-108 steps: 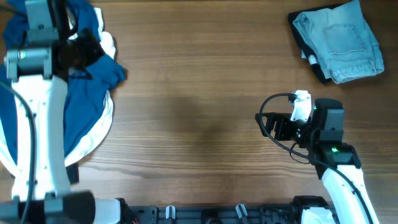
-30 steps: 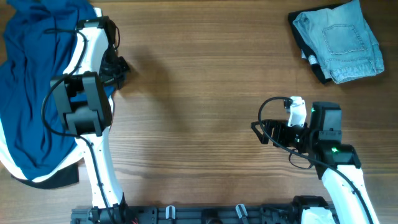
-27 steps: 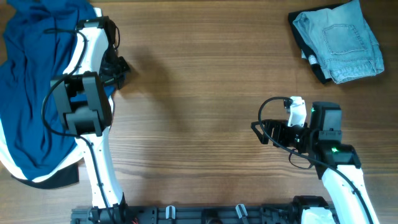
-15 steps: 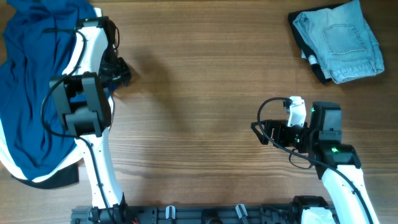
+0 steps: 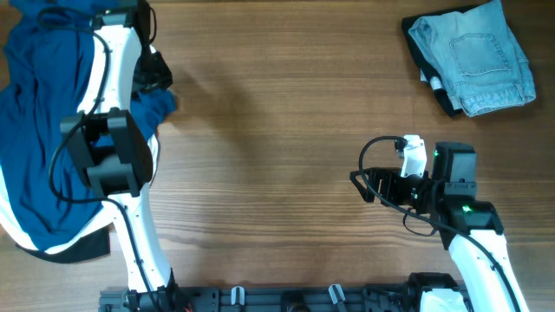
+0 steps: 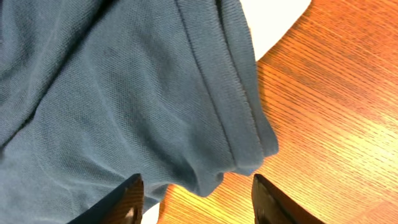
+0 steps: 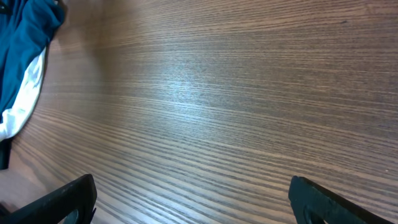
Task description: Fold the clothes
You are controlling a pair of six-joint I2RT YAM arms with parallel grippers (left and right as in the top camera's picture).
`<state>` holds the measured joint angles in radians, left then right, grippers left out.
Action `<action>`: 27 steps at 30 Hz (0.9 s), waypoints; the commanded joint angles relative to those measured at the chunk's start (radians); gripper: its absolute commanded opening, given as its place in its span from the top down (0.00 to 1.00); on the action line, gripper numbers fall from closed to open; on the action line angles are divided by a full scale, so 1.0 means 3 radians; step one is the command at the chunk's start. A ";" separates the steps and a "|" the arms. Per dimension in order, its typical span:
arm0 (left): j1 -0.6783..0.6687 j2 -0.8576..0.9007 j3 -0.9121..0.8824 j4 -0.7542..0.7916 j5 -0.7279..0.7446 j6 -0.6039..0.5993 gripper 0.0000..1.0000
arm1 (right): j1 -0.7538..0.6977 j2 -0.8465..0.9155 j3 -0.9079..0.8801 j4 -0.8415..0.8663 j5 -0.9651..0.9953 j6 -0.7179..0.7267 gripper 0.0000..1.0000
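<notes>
The blue T-shirt point(image 5: 43, 130) lies in a crumpled heap, with the white shirt point(image 7: 22, 102) showing under its edge. The main risk, as I judge it, is a bad pinch. The sleeve hem point(image 6: 242, 124) is doubled over on itself, so closing there could catch several layers, or the white shirt too, and drag both garments instead of spreading one. A shallow bite on the sleeve corner could also slip off once lifted.

The left gripper point(image 6: 198, 200) hovers at the T-shirt's sleeve edge. Its jaws are partly spread and clamp nothing, and the sleeve corner dips just between the fingertips. The right gripper point(image 7: 193, 202) is spread wide and empty, well apart from the T-shirt over the bare table point(image 5: 277, 130). The jeans point(image 5: 477, 61) lie farthest from the T-shirt.
</notes>
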<state>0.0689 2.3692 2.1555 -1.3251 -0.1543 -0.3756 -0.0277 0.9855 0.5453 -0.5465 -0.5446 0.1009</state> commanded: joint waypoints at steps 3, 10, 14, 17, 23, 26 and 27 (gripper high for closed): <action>0.0043 0.0050 0.0046 0.0014 0.0038 0.0042 0.34 | 0.0014 0.0013 0.0079 -0.0027 -0.0135 -0.0065 0.00; 0.0018 0.0378 0.0037 -0.0009 0.0198 0.0092 0.43 | 0.0014 0.0013 0.0085 -0.0075 -0.0135 -0.0067 0.00; 0.0028 0.0403 0.0037 0.0005 0.0197 0.0090 0.53 | 0.0014 0.0013 0.0085 -0.0081 -0.0135 -0.0065 0.00; 0.0029 0.0403 0.0037 0.0018 0.0198 0.0076 0.92 | 0.0014 0.0013 0.0085 -0.0079 -0.0135 -0.0066 0.00; -0.0008 0.0398 0.0038 0.0013 0.0123 -0.0006 0.96 | 0.0014 0.0013 0.0088 -0.0076 -0.0135 -0.0065 0.00; -0.0094 0.0278 0.0038 -0.0020 -0.0066 -0.0011 0.96 | 0.0014 0.0013 0.0088 -0.0064 -0.0134 -0.0066 0.00; -0.0132 0.0206 0.0038 -0.0020 -0.0107 -0.0011 0.96 | 0.0014 0.0013 0.0088 -0.0051 -0.0134 -0.0066 0.00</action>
<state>0.0658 2.4813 2.1555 -1.3258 -0.1356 -0.3592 -0.0277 0.9855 0.5453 -0.5690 -0.5610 0.0998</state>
